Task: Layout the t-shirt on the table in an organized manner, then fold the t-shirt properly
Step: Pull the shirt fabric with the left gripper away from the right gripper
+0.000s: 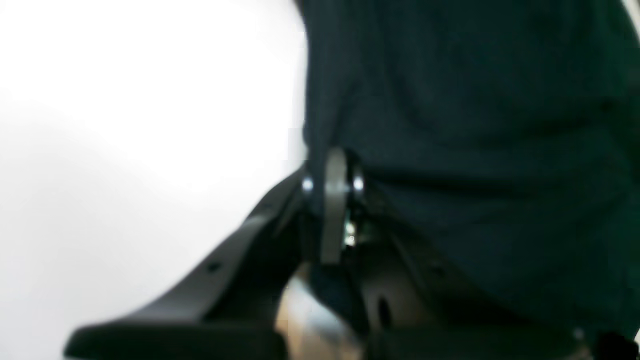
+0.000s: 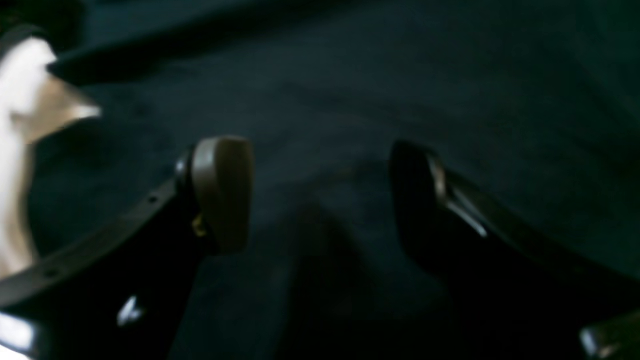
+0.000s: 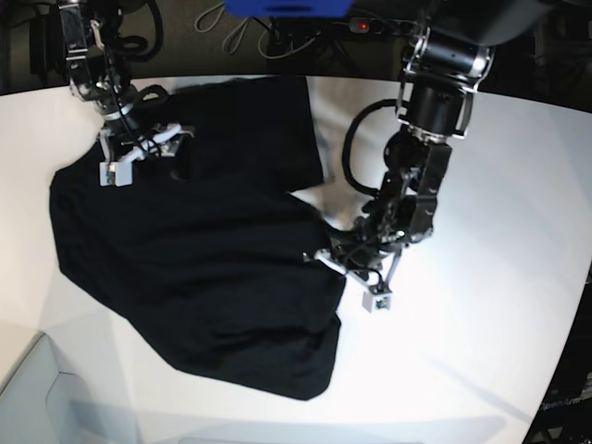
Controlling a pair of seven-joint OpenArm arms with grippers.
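Observation:
The black t-shirt (image 3: 185, 250) lies spread but rumpled on the white table (image 3: 481, 351), one flap reaching toward the back. My left gripper (image 3: 322, 256) sits at the shirt's right edge. In the left wrist view its fingers (image 1: 334, 200) are pressed together, pinching the hem of the t-shirt (image 1: 475, 125) where the cloth meets bare table (image 1: 125, 125). My right gripper (image 3: 176, 139) hovers over the shirt's upper left part. The right wrist view shows this right gripper (image 2: 320, 187) open, its pads wide apart just above the dark t-shirt (image 2: 350, 90).
Cables and a blue object (image 3: 287, 7) lie beyond the table's curved back edge. A pale grey box corner (image 3: 28, 398) shows at the lower left. Bare white tabletop stretches to the right of the shirt and in front of it.

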